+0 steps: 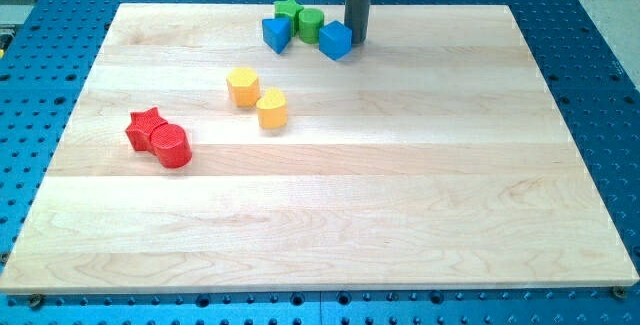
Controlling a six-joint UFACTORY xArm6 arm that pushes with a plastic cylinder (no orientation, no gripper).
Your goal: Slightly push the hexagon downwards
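Observation:
The yellow hexagon [242, 86] lies on the wooden board [400, 185], left of centre near the view's top. A second yellow block [271, 108], heart-like, touches it on its lower right. My tip [357, 41] is at the view's top, just right of and touching or almost touching the blue cube [336, 39]. It stands well to the right of and above the hexagon. The rod rises from it out of the view's top.
A blue triangular block [276, 33], a green star [287, 10] and a green cylinder [309, 22] cluster left of the blue cube. A red star [146, 128] and a red cylinder [173, 146] touch each other at the left.

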